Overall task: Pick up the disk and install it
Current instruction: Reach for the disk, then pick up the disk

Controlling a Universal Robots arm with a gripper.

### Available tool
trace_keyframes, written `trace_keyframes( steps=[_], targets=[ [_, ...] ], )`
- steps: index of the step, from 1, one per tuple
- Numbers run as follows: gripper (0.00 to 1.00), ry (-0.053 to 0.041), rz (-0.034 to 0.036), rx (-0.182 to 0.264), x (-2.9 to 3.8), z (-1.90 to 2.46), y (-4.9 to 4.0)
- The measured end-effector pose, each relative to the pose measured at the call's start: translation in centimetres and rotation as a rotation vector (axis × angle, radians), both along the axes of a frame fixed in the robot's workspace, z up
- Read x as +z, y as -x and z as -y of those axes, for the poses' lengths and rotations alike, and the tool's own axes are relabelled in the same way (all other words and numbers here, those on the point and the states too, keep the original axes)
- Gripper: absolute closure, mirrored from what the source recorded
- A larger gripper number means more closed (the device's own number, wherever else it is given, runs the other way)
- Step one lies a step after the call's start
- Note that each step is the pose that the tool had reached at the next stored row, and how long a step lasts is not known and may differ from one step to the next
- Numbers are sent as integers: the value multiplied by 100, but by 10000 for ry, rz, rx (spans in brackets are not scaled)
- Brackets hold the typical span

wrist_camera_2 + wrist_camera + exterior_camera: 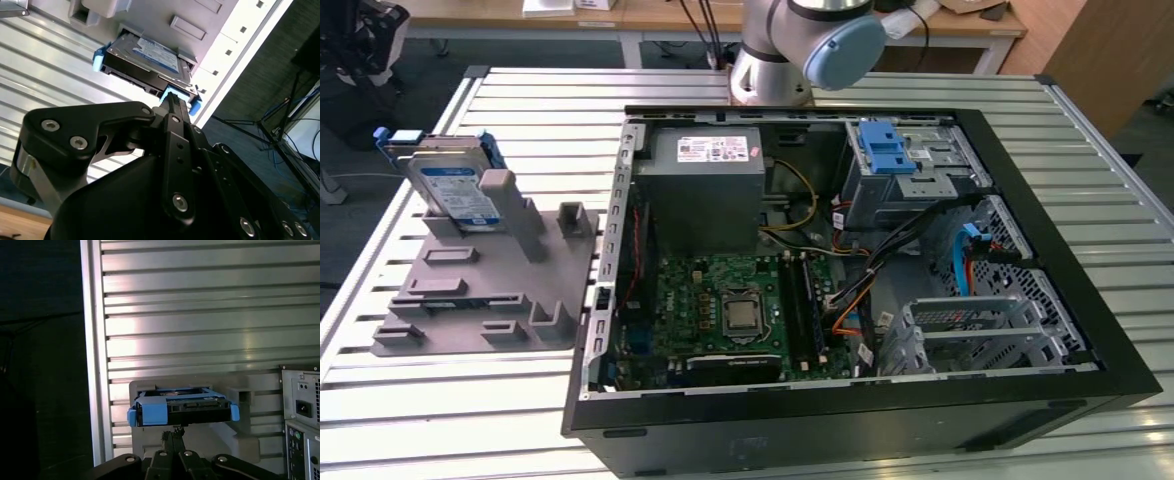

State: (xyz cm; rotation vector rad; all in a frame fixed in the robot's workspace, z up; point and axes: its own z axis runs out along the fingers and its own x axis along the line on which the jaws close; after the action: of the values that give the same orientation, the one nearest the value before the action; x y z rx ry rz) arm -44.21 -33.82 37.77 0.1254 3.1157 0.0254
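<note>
The disk stands on edge in a grey holder at the exterior view's left, its blue-and-white label facing out and blue rails around its edges. In both wrist views the disk lies just beyond my fingertips, apart from them. My gripper is lined up with the disk's blue end. Its black fingers are pressed together with nothing between them.
An open computer case fills the middle and right of the slatted metal table. Inside it are a grey power supply, a motherboard and a metal cage with a blue latch. The case's rear panel stands beside the holder.
</note>
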Motion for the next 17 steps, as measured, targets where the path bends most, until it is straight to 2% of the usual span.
trace_keyframes(
  steps=[17],
  targets=[
    [89, 0, 0, 88, 0, 0, 20]
  ],
)
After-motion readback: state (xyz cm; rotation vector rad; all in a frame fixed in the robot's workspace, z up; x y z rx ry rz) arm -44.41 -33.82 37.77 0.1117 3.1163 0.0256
